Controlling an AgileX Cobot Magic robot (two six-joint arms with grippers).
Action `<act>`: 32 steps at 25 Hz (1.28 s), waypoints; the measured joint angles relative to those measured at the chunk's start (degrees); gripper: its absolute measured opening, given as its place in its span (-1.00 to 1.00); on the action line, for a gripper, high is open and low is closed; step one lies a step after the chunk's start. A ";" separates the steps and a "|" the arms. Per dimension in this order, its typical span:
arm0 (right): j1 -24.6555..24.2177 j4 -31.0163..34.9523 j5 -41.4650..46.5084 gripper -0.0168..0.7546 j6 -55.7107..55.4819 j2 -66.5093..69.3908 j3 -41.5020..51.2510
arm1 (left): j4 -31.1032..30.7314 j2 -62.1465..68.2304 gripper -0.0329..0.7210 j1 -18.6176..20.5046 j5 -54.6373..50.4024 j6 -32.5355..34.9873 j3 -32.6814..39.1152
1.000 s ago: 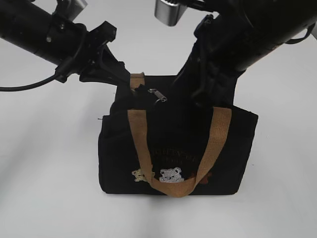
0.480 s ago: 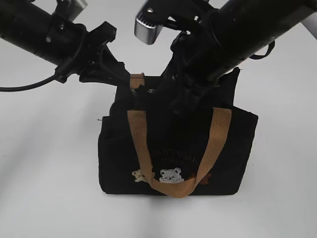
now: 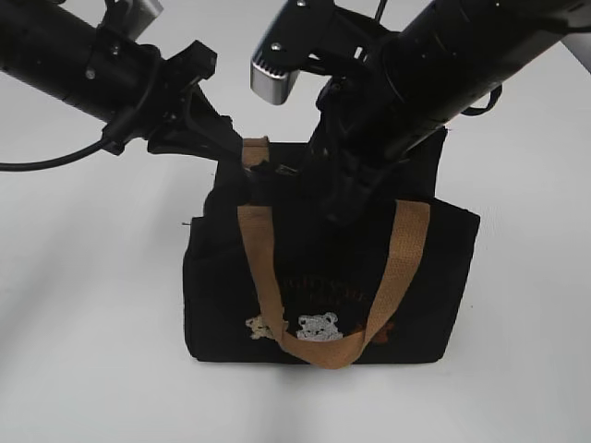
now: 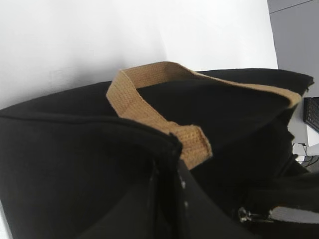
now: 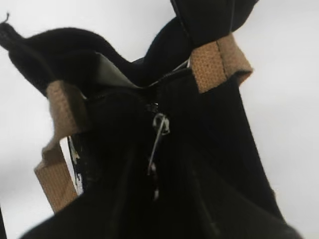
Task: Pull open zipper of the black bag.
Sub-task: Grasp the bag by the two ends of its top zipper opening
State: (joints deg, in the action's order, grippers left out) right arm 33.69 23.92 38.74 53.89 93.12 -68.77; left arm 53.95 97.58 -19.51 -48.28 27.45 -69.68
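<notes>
The right gripper is down on the top edge of the black bag, near its middle, and from where I stand its black fingers merge with the fabric, so I cannot tell whether they are apart or closed on anything. In the right wrist view the silver clasp of the zipper hangs down right in front of the camera, between the blurred dark finger shapes; whether they touch it I cannot tell. The left gripper is clamped together on the bag's upper left corner, just beside the end of the rear tan handle. The bag stands upright on the white table. The front tan handle droops in a loop over the bear patches low on the front. In the left wrist view the rear handle arches over the black top edge.
</notes>
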 joint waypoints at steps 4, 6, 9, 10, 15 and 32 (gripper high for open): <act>0.00 -1.34 -0.23 -0.86 -0.06 -0.08 0.00 | 0.00 0.00 -0.86 0.00 -0.12 0.00 0.00; 0.00 -2.60 -0.25 -0.87 -0.70 -0.62 0.00 | 0.23 0.00 -0.86 0.00 -0.12 0.00 0.00; 0.10 -5.53 -0.11 -0.87 -2.95 -1.96 0.00 | 0.96 -0.07 -0.86 -0.05 -0.29 0.04 0.00; 0.10 -6.58 0.11 -0.87 -3.94 -2.51 0.00 | 1.16 -0.12 -0.86 -0.11 -0.35 0.04 0.00; 0.10 -12.11 4.24 -0.87 -8.64 -5.18 0.00 | 1.19 -0.48 -0.86 -0.29 -0.98 0.04 -0.06; -10.17 -15.99 14.23 -0.88 -21.09 -7.37 -0.46 | -1.78 -0.48 -0.87 -0.49 0.50 0.00 -0.06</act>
State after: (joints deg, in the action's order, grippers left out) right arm 23.53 7.93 52.96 32.80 85.75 -69.23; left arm 52.16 97.10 -20.01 -47.77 27.44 -69.74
